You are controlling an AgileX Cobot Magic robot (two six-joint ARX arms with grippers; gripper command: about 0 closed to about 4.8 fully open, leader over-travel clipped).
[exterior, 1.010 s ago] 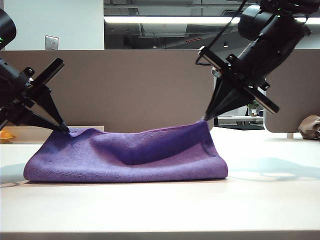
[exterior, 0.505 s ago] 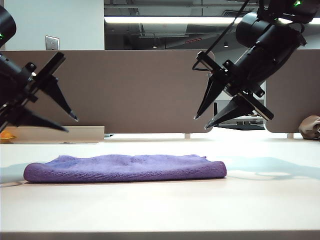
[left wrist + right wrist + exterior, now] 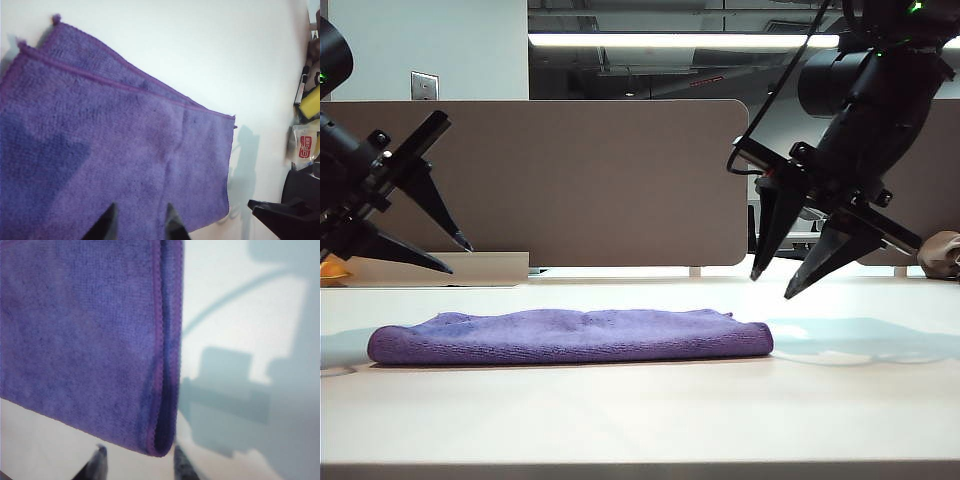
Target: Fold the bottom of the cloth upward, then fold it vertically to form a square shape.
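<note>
The purple cloth (image 3: 570, 335) lies flat on the white table, folded over into a long low band with two layers. My left gripper (image 3: 460, 258) hovers open above and just beyond the cloth's left end, touching nothing. In the left wrist view its fingertips (image 3: 140, 207) stand apart over the cloth (image 3: 110, 135), whose two hemmed edges lie slightly offset. My right gripper (image 3: 772, 287) hangs open just past the cloth's right end, pointing down. In the right wrist view it (image 3: 139, 450) is empty beside the cloth's folded corner (image 3: 85, 330).
A beige partition (image 3: 580, 180) stands behind the table. A brown-grey lumpy object (image 3: 942, 255) sits at the far right and something yellow (image 3: 332, 270) at the far left. The left wrist view shows a yellow item (image 3: 311, 101) and a packet (image 3: 304, 146) past the cloth.
Both grippers were shut on the cloth's raised edge, then opened and let go. The cloth dropped flat. The right gripper swung right and tipped downward; the left stayed about in place.
</note>
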